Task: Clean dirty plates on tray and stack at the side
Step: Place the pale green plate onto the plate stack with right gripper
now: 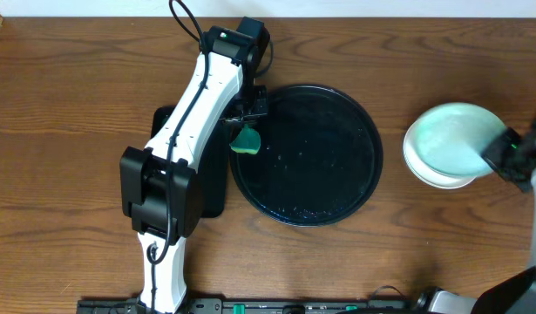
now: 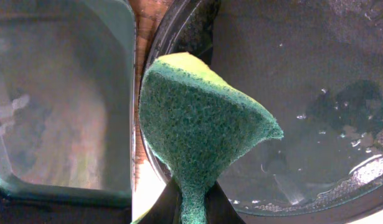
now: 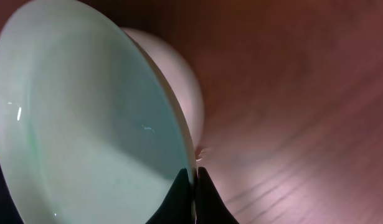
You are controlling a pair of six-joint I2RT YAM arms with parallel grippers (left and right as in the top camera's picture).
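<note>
Black round tray (image 1: 324, 148): sits at the middle of the table, glossy and wet, with droplets scattered over its floor.
Sponge (image 2: 197, 118): green scouring face with a yellow back, hanging over the round tray's left rim, on the side nearest the rectangular tray.
Left jaws: clamped tight on one end of the sponge, squeezing it to a narrow waist.
Rectangular tray (image 1: 213, 187): black, just left of the round tray, mostly hidden under the left arm (image 1: 193, 113).
Mint plate (image 1: 449, 135): near the table's right edge, well apart from the round tray, tilted and caught by its rim.
Right jaws: all but closed, pinching the mint plate's thin rim between the tips.
White plate (image 1: 435, 177): lies on the bare wood directly under the mint plate. The wrist view is blurred, so it may be more than one plate; I cannot tell.
Table (image 1: 67, 105): brown wood grain.
</note>
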